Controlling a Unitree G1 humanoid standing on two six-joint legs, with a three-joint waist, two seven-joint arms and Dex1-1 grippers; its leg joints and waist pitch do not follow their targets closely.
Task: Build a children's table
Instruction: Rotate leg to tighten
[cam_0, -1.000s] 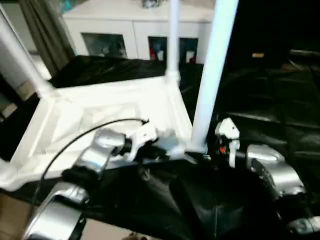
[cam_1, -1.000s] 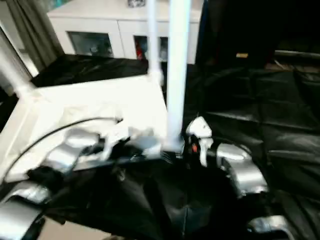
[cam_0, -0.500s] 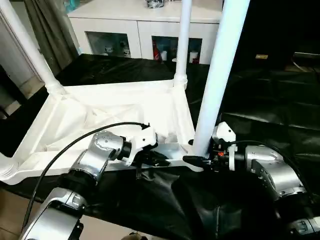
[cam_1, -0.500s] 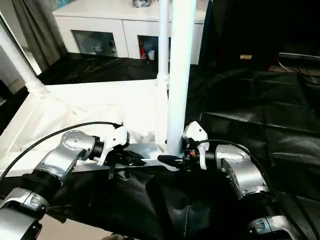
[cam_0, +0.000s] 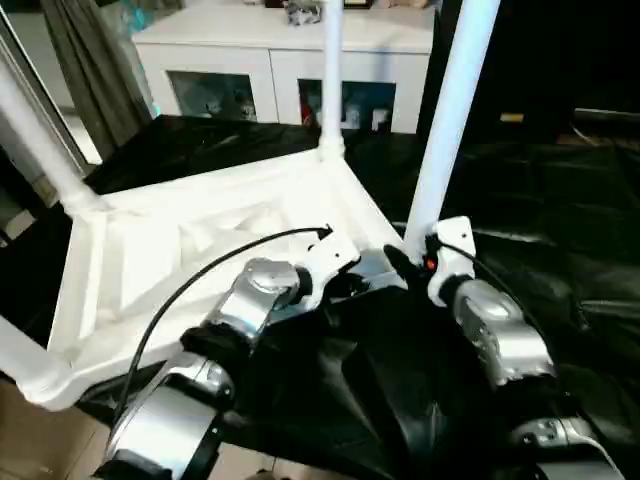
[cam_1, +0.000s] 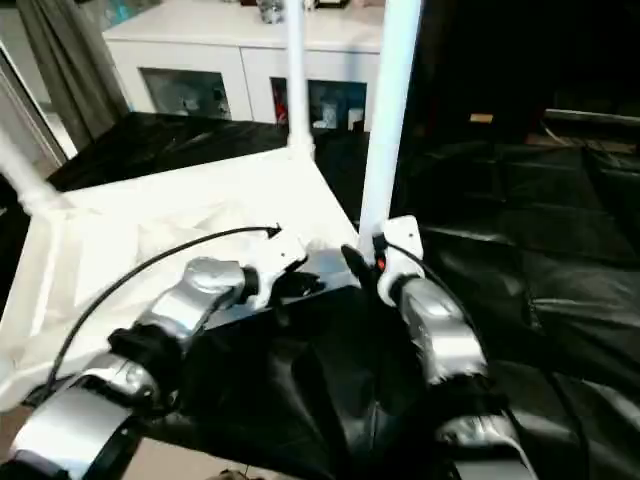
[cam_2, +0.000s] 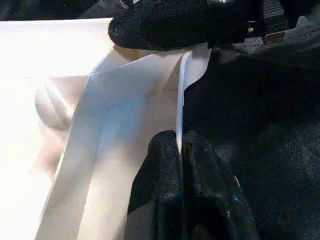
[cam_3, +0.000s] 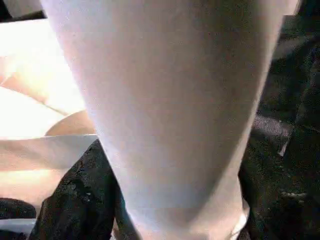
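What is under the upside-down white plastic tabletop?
Black sheeting spreads out from beneath the white plastic tabletop; what supports the tabletop itself is hidden.

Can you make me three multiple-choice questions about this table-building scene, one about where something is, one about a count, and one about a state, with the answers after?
1. Where is the right gripper?
A. At the base of the near right leg
B. On the white cabinet
C. At the far left leg

2. How many legs stand in the tabletop?
A. One
B. Two
C. Four

3. What is the left gripper doing?
A. Hanging open above the tabletop
B. Shut on the tabletop's rim
C. Holding a loose leg

Answers: 1 A, the black fingers sit at the foot of that leg in the head views. 2 C, one leg rises from each corner in the left eye view. 3 B, the left wrist view shows its two fingers pinched on the thin white edge.
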